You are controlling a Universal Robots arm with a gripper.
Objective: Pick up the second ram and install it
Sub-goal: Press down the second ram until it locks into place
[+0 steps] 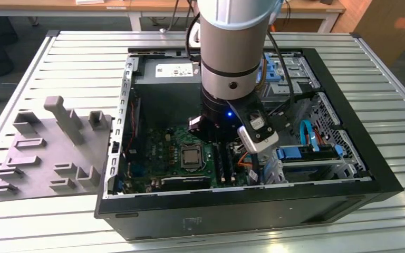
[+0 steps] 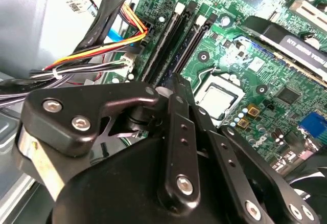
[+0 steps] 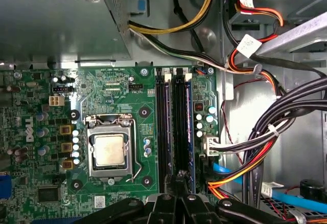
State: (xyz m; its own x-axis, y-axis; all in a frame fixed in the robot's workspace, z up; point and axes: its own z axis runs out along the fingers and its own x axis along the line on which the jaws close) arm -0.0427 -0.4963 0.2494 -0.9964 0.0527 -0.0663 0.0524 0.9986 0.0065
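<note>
Two dark ram sticks stand side by side in the motherboard's slots next to the CPU socket. In both wrist views my gripper is shut, its tips pressed together over the middle of the stick farther from the socket. I cannot tell whether the tips pinch that stick or only rest on its top edge. The same sticks run away from the gripper in the second wrist view. In the exterior view the gripper reaches down into the open computer case, above the slots.
Bundled black, red and yellow cables lie close beside the slots. The power supply box lies beyond the slots' far end. A blue cable crosses the drive bay. A grey parts fixture sits on the slatted table at the exterior view's left.
</note>
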